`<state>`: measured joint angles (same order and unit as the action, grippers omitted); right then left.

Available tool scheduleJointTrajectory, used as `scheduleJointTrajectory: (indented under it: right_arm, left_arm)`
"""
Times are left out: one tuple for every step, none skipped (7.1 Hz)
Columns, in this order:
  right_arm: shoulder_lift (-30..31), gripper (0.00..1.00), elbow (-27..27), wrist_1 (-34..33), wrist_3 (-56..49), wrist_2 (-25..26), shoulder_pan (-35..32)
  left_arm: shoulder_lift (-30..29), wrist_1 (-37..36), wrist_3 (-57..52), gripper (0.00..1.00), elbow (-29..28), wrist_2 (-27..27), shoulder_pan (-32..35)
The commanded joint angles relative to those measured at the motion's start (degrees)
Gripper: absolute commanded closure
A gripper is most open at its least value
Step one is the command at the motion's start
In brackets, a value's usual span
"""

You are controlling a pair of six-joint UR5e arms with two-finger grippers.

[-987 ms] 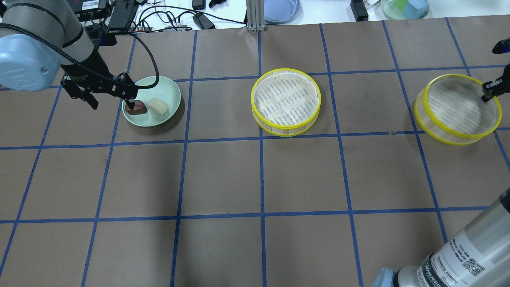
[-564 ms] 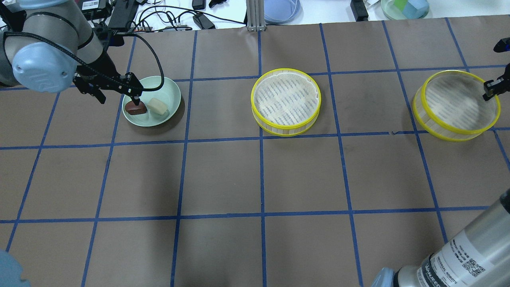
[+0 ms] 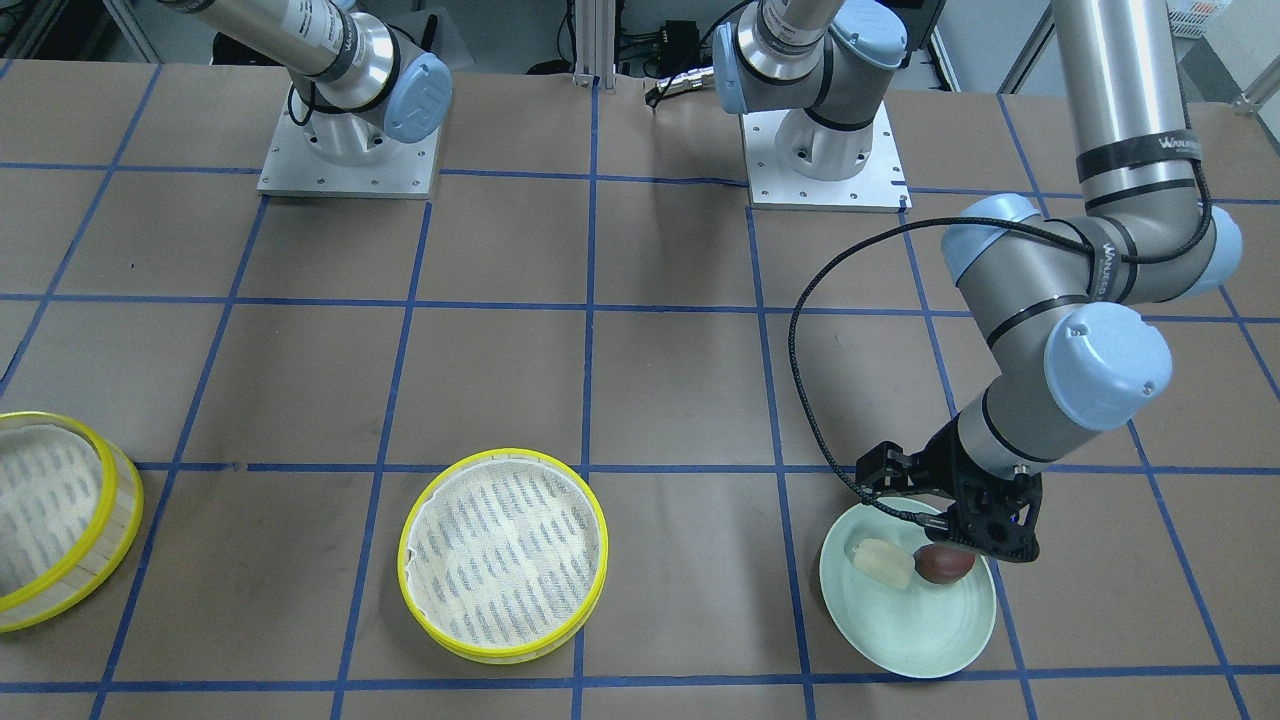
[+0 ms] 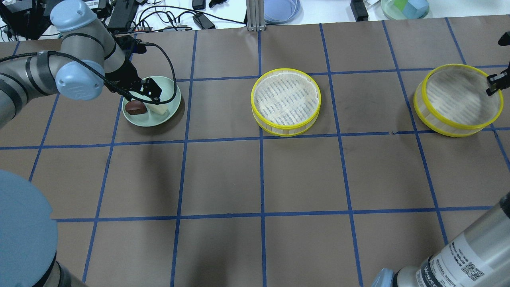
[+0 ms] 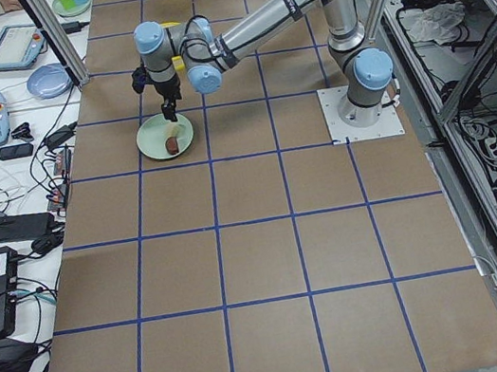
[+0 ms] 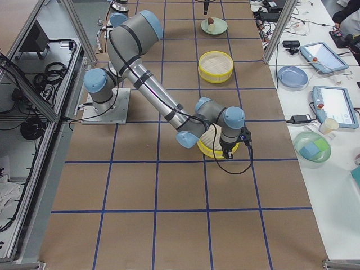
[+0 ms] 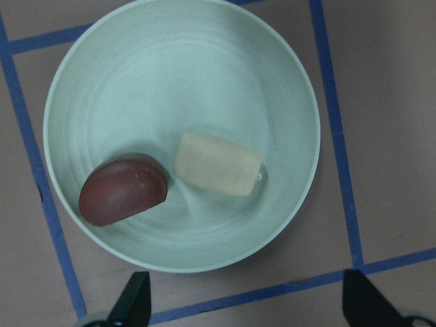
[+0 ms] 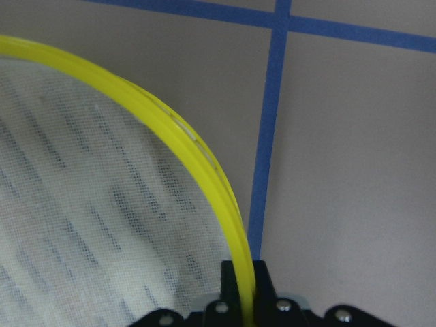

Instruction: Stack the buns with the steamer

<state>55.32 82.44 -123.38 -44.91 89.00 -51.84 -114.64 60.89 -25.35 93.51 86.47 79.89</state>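
Cream bun (image 7: 216, 163) ahead of left gripper (image 7: 248, 303), roughly centred, long axis along closing line; brown bun (image 7: 122, 191) off to one side. Jaws apart. Right gripper (image 8: 245, 293) clamped on steamer tier (image 8: 177, 126) rim.

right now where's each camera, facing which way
Front-facing: across table, facing both bases; left hand over green plate.
Overhead: high behind, looking down; right hand on held steamer tier.
Exterior left: table end, left arm near.
Exterior right: opposite end, right arm near.
Left wrist: down on red bun, cream bun; fingertips.
Right wrist: yellow rim, hand.
Shared: green plate, front-facing and left wrist.
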Motion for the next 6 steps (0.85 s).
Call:
scheduleJointTrajectory:
  right_arm:
    - [1.4, 1.00, 0.1, 0.5, 0.9, 0.0, -0.2]
    - [2.1, 1.00, 0.1, 2.5, 1.7, 0.0, -0.2]
    - [2.7, 1.00, 0.2, 3.2, 1.9, 0.0, -0.2]
    - [2.6, 1.00, 0.2, 3.5, 1.9, 0.0, -0.2]
    - [2.6, 1.00, 0.2, 3.5, 2.0, -0.1, -0.2]
    - [2.7, 1.00, 0.3, 3.5, 2.3, -0.1, -0.3]
  left_arm:
    - [-4.3, -6.8, -8.0, 0.00, 0.0, -0.7, 0.0]
    - [-5.6, -7.6, -8.2, 0.00, -0.1, -0.8, 0.0]
    - [-6.7, -8.1, -8.4, 0.00, -0.1, -0.8, 0.0]
    - [-7.3, -8.2, -8.5, 0.05, -0.1, -0.7, 0.0]
    - [-7.8, -8.2, -8.5, 0.26, -0.1, -0.6, 0.0]
    - [-8.4, -8.2, -8.5, 0.48, -0.1, -0.1, 0.0]
